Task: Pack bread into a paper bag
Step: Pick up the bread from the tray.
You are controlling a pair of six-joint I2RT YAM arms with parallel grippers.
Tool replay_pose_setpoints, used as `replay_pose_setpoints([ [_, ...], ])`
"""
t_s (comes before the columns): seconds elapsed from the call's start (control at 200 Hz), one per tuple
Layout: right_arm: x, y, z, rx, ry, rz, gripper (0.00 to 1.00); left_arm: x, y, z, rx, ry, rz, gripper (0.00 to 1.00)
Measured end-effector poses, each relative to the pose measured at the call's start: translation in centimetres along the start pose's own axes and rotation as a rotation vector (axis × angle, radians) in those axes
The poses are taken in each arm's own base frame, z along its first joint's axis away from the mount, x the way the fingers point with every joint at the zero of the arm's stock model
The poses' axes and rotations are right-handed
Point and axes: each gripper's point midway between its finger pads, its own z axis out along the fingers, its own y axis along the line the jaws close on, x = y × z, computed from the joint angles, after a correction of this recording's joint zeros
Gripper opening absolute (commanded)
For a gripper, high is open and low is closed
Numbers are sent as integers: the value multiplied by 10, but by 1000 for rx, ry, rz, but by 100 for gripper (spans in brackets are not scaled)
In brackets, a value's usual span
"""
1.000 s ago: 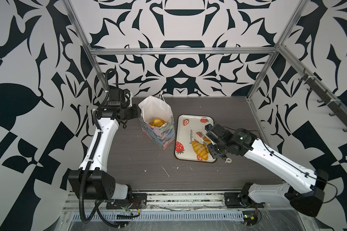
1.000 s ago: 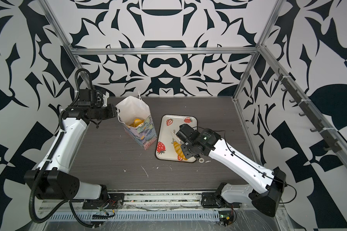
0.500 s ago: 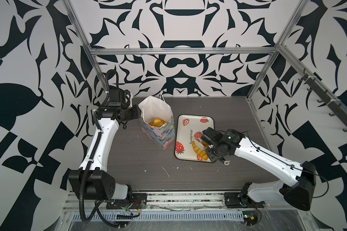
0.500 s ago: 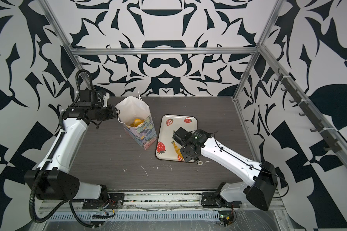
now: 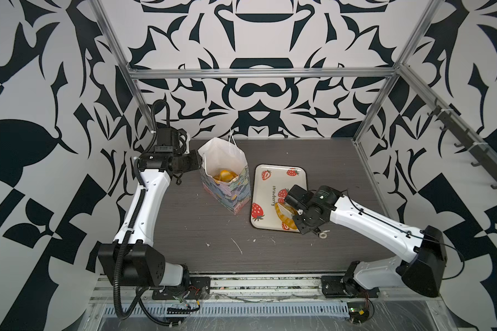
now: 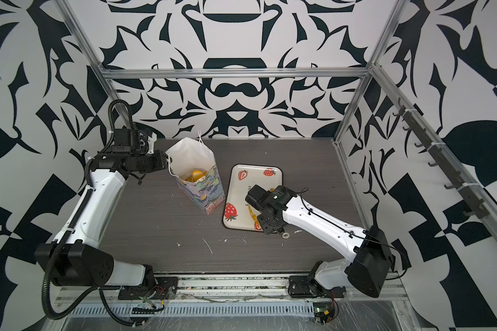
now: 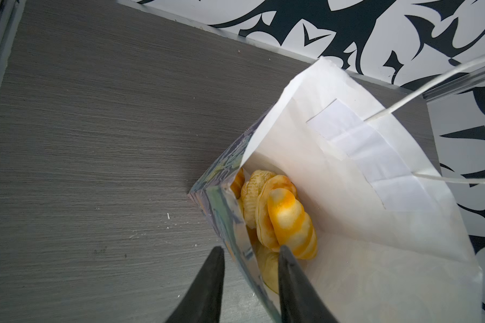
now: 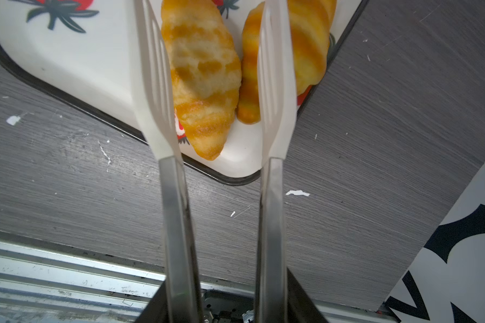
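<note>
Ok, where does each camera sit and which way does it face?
Top views: high over the table, near side, facing down and back; left arm and right arm show whole.
Left wrist: on its arm, facing into the paper bag; the left gripper shows, fingers astride the wall.
Right wrist: on its arm, facing two croissants on the tray; the right gripper shows, holding tongs.
Shared: top views and left wrist show bread in the bag; top views and right wrist, the tray.
</note>
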Motion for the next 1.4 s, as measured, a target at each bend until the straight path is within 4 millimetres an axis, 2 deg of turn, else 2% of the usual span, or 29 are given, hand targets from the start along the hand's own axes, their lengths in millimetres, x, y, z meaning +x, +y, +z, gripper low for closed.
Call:
replay_pose_setpoints([
  [1.235, 9, 16, 22, 56, 89, -90, 50, 2, 1, 5, 5, -2, 1, 36],
  [1.4, 10, 15, 25, 83, 99, -108, 45, 2, 1, 5, 5, -2, 1, 36],
])
